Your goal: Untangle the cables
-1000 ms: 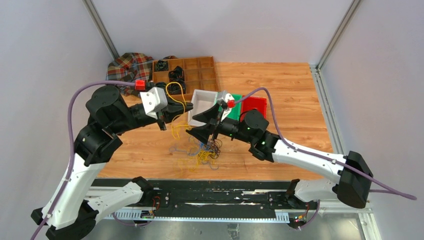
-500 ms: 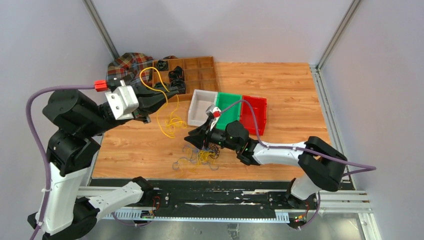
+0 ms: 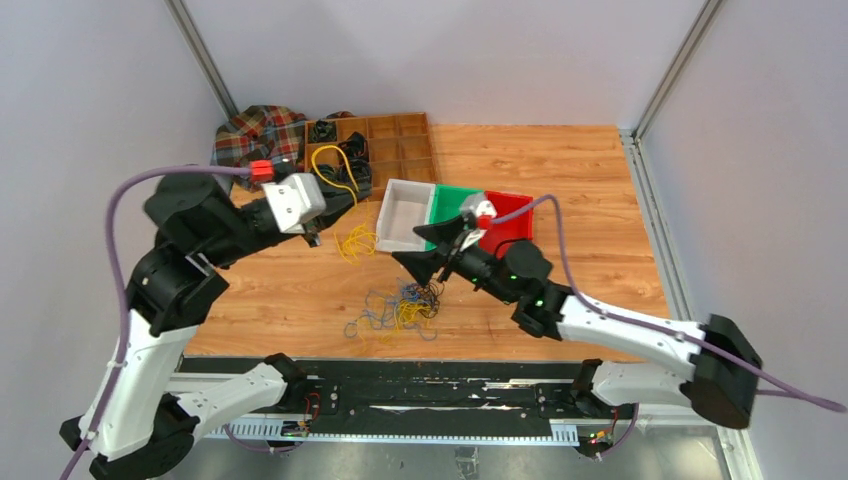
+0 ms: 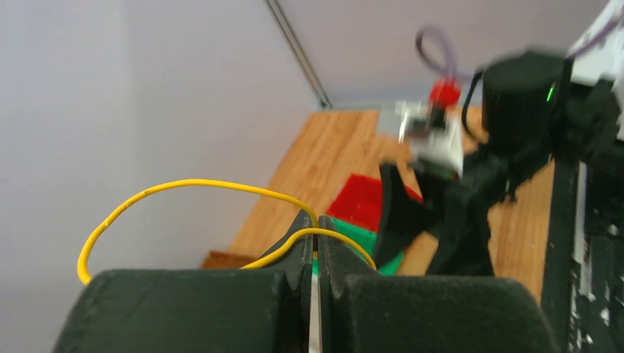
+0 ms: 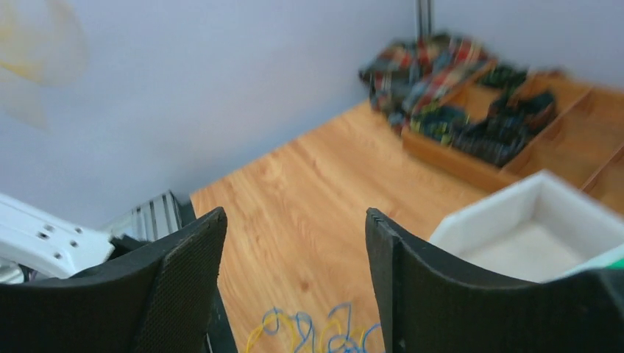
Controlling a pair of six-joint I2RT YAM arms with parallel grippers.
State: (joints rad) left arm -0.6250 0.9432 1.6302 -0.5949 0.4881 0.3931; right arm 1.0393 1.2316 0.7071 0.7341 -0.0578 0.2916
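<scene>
A: What do we see on the wooden surface [image 3: 600, 200]?

B: At the far left we find a wooden compartment tray [image 3: 405, 140]. Just near of it, running to the right, a white bin [image 3: 405, 215], a green bin [image 3: 450, 197] and a red bin [image 3: 515, 210] sit in a row.

A: And the end effectors?

B: We see the left end effector [image 4: 316, 250] clenched on a yellow cable [image 4: 184, 184], held up beside the tray. The right end effector [image 5: 294, 220] is released, jaws wide, above the tangle of cables [image 3: 400, 310] lying near-centre on the surface.
</scene>
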